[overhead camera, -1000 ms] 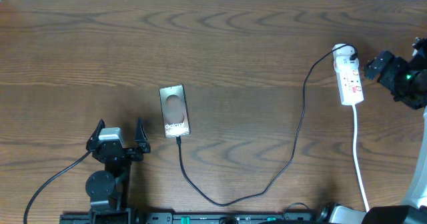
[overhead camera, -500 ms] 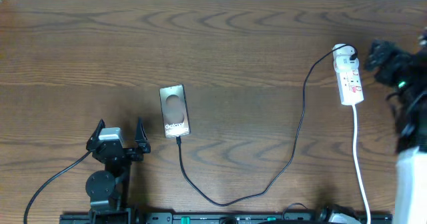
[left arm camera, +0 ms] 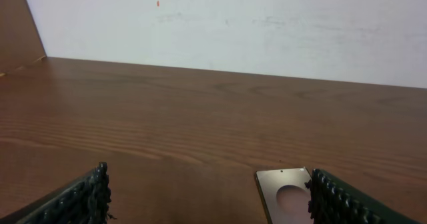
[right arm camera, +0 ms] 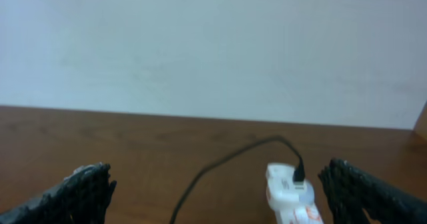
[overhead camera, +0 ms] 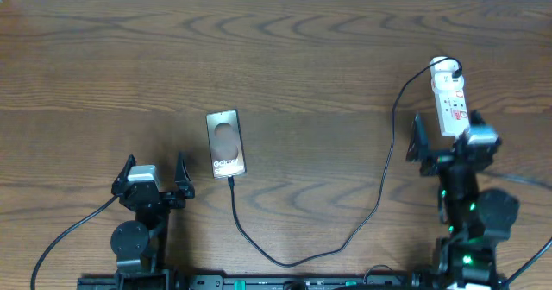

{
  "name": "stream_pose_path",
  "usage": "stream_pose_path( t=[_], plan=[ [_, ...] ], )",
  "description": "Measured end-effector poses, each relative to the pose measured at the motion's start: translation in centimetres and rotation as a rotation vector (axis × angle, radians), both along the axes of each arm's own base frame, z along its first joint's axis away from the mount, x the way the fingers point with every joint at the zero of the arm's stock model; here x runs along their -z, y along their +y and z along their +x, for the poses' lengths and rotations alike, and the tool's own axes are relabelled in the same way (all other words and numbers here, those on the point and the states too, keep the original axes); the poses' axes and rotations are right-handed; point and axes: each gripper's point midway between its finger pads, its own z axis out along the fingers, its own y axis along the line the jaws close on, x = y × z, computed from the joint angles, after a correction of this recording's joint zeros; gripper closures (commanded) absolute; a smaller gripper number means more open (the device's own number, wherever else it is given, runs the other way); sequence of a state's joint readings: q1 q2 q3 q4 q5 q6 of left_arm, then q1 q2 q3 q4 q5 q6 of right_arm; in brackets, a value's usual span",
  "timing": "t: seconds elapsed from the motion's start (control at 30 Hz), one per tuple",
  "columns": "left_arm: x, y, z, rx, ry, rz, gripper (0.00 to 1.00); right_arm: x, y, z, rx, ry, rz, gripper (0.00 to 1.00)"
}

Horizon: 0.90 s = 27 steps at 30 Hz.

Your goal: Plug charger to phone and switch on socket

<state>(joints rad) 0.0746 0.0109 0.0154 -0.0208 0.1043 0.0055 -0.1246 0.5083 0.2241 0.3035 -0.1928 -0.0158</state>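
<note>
The phone [overhead camera: 226, 143] lies flat left of centre, and its far end shows in the left wrist view [left arm camera: 283, 189]. The black charger cable [overhead camera: 379, 195] runs from the phone's near edge, where its tip [overhead camera: 230, 179] touches, in a loop to the far end of the white socket [overhead camera: 450, 96]. In the right wrist view the cable [right arm camera: 220, 161] is plugged into the socket [right arm camera: 288, 191]. My left gripper [overhead camera: 153, 173] is open and empty, left of and nearer than the phone. My right gripper [overhead camera: 446, 136] is open and empty at the socket's near end.
The socket's white cord runs from its near end under my right arm [overhead camera: 470, 212] and is hidden there. A pale wall [left arm camera: 227, 24] stands behind the table's far edge. Black robot cables [overhead camera: 69, 234] lie at the near left.
My right arm has swung from the right of the socket to the socket's near end and now points its open gripper at it. The left arm, phone and cable have not moved.
</note>
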Motion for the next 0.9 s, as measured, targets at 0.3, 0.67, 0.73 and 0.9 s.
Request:
stream_pose_path(
  t=[0.3, 0.67, 0.73, 0.9],
  plan=[
    [0.0, 0.0, 0.0, 0.0, 0.0, 0.0, 0.09, 5.5, 0.2, -2.4, 0.009, 0.015, -0.01, 0.01],
    [0.0, 0.0, 0.0, -0.002, 0.0, 0.0, 0.09, 7.9, -0.8, -3.9, 0.075, 0.095, -0.009, 0.01],
    [0.0, 0.0, 0.0, -0.002, 0.0, 0.0, 0.09, 7.9, -0.9, -4.0, 0.083, 0.094, -0.009, 0.01],
    [0.0, 0.0, 0.0, -0.002, 0.0, 0.0, 0.09, 7.8, -1.2, -4.0, 0.1, 0.091, -0.01, 0.01]
  ],
)
